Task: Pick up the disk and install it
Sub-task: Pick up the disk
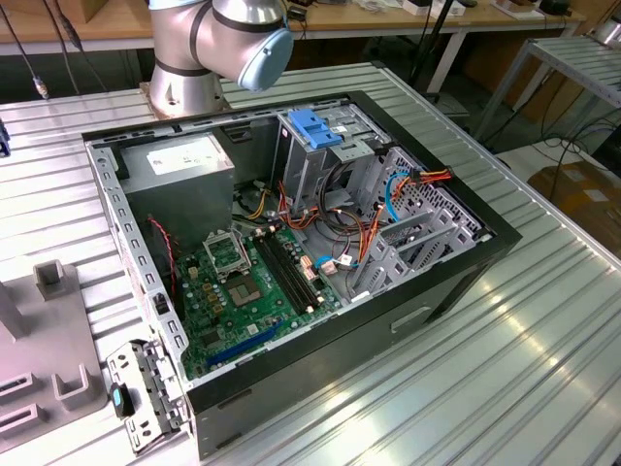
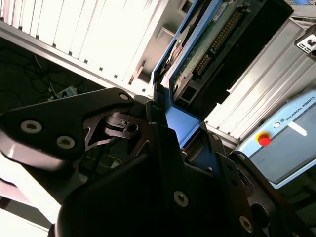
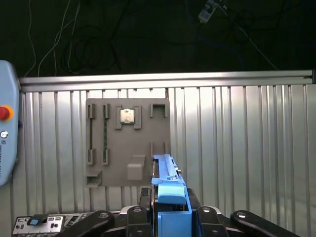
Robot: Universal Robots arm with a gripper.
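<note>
The disk [image 3: 168, 173] is held in the gripper [image 3: 170, 212], whose fingers [image 2: 160, 148] are closed on its blue rails. In the first wrist view it is seen edge-on, in front of a side edge of the grey fixture plate [image 3: 113, 148]. Past that edge, bare ribbed table [image 3: 237, 148] is seen up to the table's rail, with dark floor and cables beyond. A grey pendant [image 3: 5, 138] with a red button is seen by the table. In the second wrist view, the disk's green circuit board and dark connector are shown beside bright blue rails. In the exterior view, the computer case [image 1: 320, 379] is seen open on top, walled all round, with the blue-handled cage [image 1: 315, 131] at its far side. Bare table is seen on the exterior view's right.
</note>
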